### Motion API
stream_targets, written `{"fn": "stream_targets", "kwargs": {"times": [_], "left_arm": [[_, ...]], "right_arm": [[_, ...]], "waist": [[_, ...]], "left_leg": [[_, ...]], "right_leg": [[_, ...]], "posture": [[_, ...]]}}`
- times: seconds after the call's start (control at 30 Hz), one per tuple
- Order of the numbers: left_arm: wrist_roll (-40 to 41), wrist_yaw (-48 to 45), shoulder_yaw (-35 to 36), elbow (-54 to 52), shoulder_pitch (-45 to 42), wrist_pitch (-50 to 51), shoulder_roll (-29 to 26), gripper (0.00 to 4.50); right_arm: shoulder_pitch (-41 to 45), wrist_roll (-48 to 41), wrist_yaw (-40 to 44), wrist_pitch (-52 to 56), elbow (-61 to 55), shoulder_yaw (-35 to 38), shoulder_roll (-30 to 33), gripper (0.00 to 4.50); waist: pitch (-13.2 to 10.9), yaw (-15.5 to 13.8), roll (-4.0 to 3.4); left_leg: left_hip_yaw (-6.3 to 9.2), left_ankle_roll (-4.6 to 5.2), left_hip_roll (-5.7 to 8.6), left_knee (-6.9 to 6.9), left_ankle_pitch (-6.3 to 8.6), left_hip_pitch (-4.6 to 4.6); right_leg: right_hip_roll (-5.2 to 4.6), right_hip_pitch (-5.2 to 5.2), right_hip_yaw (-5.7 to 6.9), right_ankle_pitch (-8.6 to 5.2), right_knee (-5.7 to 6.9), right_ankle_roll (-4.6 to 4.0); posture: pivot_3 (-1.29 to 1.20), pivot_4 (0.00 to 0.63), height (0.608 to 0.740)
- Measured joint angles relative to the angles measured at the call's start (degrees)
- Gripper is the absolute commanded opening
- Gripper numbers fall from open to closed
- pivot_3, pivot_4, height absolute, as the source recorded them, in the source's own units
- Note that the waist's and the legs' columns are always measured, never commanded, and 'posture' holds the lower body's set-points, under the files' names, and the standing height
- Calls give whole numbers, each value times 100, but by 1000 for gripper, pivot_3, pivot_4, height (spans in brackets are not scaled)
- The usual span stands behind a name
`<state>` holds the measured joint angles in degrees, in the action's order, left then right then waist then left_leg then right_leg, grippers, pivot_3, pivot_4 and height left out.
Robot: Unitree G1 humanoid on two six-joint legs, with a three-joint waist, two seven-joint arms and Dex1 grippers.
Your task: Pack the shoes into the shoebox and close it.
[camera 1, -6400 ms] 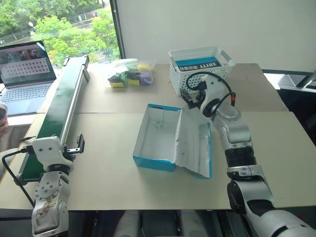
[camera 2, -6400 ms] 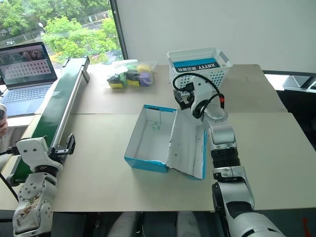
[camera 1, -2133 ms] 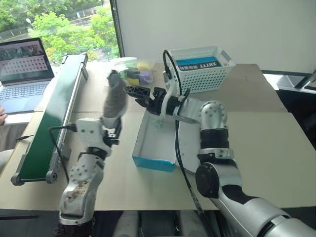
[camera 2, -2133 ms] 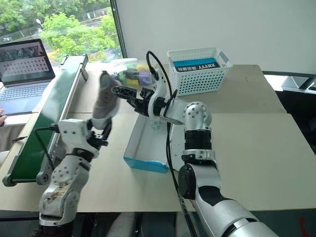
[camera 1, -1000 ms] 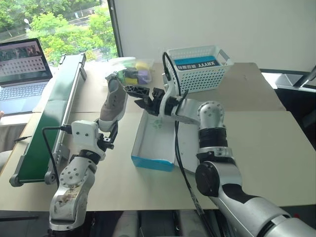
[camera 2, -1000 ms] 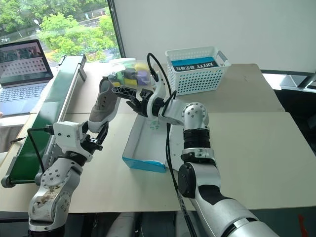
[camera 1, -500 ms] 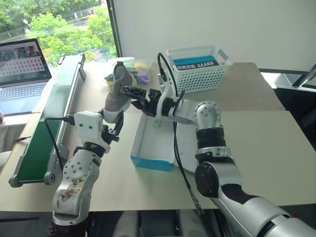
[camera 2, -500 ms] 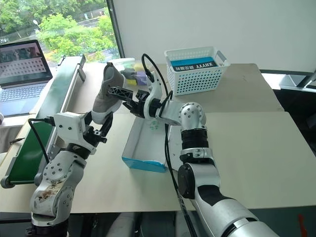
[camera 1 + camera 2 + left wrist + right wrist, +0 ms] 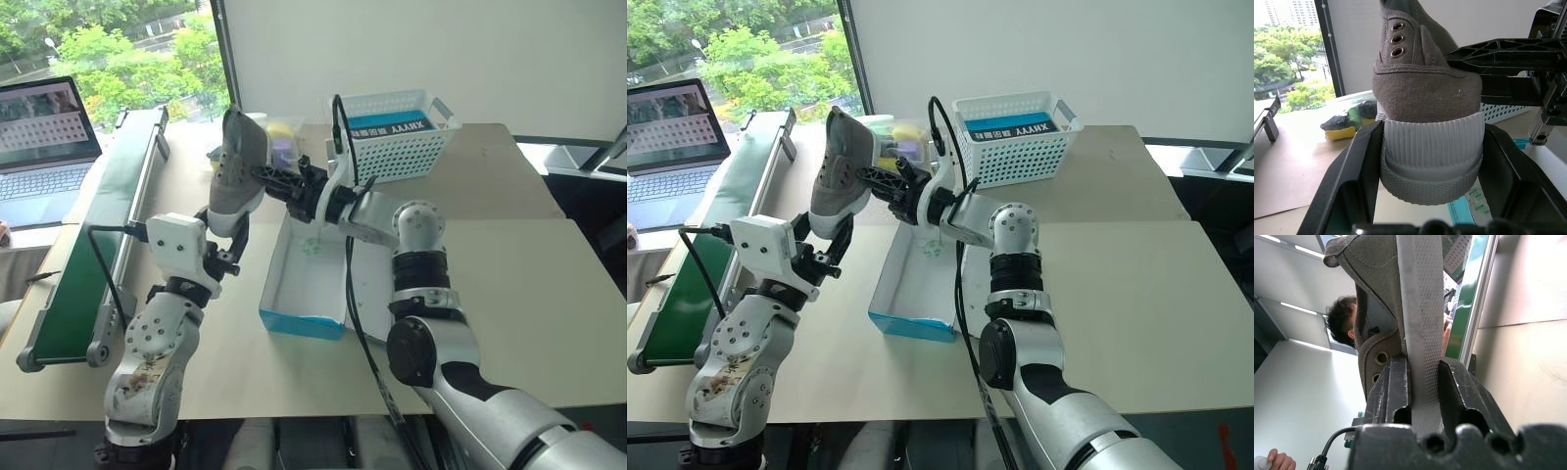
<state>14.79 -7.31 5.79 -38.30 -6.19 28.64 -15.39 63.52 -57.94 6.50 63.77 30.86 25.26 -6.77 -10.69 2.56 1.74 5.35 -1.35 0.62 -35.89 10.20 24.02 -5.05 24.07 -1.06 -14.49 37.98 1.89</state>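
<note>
Your left gripper (image 9: 1430,161) and right gripper (image 9: 1422,396) both clamp the shoe (image 9: 238,171), raised, arms converging.

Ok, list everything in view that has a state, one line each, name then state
Grey-beige canvas sneaker: held up off the table, gripped by both end effectors.
Bright blue cardboard shoebox: open, nothing inside.
Left end effector: shut on sneaker's toe.
Right end effector: shut on sneaker's side.
Laptop: open, screen lit.

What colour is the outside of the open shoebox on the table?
Bright blue outside, white inside: the shoebox shows best in the left eye view.
</note>
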Motion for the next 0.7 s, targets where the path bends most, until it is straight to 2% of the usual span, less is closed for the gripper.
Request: {"fn": "stream_targets", "kwargs": {"times": [0.3,0.47,0.7], "left_arm": [[-189,-7,-42,-89,-27,-51,-127,2526],[-253,-70,-87,-50,-12,-53,-164,4395],[-206,-342,-124,60,266,163,-313,4395]], "right_arm": [[0,-333,-54,49,-59,10,0,253],[0,-428,-240,-51,-125,18,-3,253],[55,-528,-653,-759,-232,205,30,253]], "waist": [[0,2,0],[0,0,0],[0,6,0]], "left_leg": [[0,0,0,0,0,0],[0,0,0,0,0,0],[-1,0,-2,0,0,0]], "right_leg": [[1,0,0,0,1,0],[1,0,0,0,1,0],[2,3,0,0,1,0]], "posture": [[0,150,731],[0,150,731],[0,150,731]]}}
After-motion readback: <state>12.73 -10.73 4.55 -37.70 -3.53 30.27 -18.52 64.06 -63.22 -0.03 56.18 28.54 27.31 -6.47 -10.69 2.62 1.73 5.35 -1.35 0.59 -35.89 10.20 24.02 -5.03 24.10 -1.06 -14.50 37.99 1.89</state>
